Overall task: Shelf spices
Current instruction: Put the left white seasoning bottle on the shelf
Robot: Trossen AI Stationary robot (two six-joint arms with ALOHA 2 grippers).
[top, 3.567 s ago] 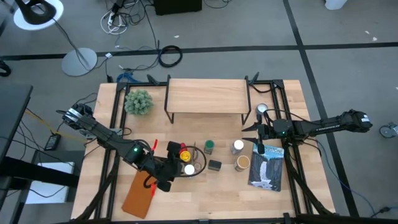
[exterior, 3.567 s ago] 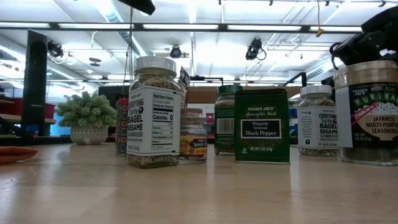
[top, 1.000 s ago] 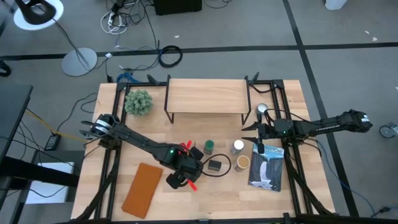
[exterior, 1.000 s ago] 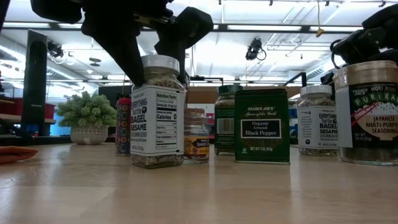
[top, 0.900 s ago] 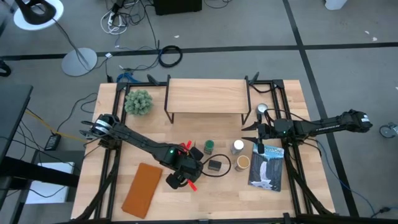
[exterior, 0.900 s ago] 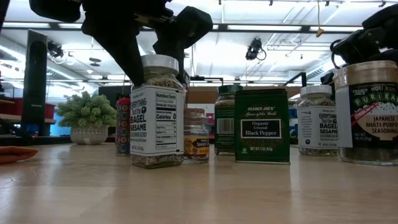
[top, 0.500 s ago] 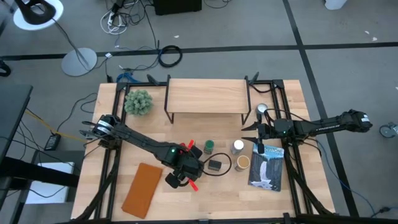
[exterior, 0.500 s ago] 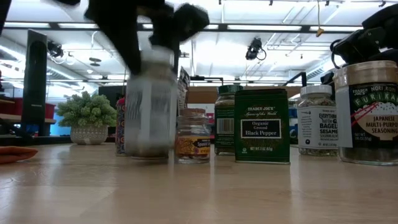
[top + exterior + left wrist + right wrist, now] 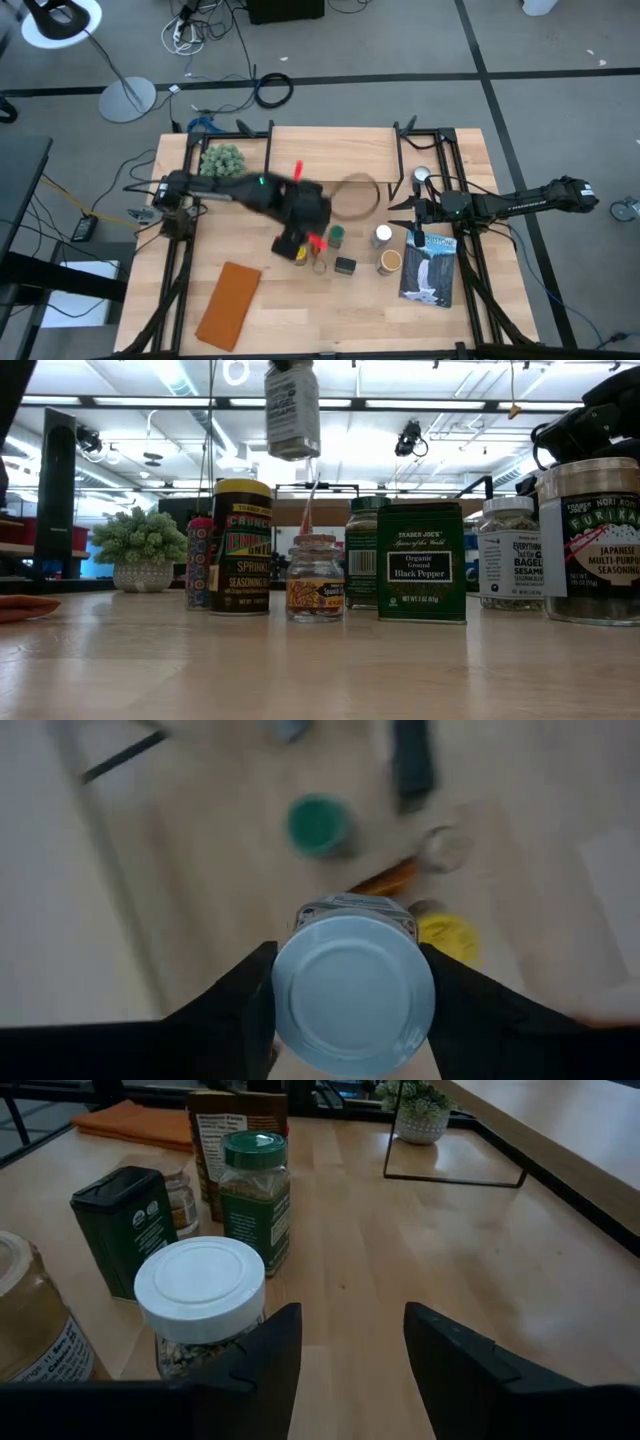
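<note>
My left gripper (image 9: 303,210) hangs above the table in front of the shelf (image 9: 330,153), shut on a white-lidded bagel-seasoning jar (image 9: 353,995), which shows high in the low view (image 9: 292,405). On the table below stand a yellow-lidded jar (image 9: 240,548), a small jar (image 9: 315,580), a green-lidded jar (image 9: 337,235), a dark pepper tin (image 9: 345,265), a second white-lidded jar (image 9: 383,235) and a tan-lidded jar (image 9: 390,262). My right gripper (image 9: 345,1370) waits open at the table's right side, just behind that second white-lidded jar (image 9: 200,1295). My left gripper pinches the jar at its upper end, one finger (image 9: 250,1010) on each side of the white lid (image 9: 350,990). The fingers come from above, pointing down. The jar hangs upright below them, lifted clear of the table.
A blue-and-white book (image 9: 430,270) lies at the right, a flat brown pad (image 9: 228,305) near the left front. A potted plant (image 9: 222,160) stands beside the shelf's left legs. A brown packet (image 9: 235,1120) stands behind the small jar. Bare tabletop lies along the near edge.
My left gripper has risen with the jar and swung from the table's near part toward the shelf, fast enough to blur. The jar has left the tabletop and now hangs high above the other spices. The yellow-lidded jar behind its old place now shows.
</note>
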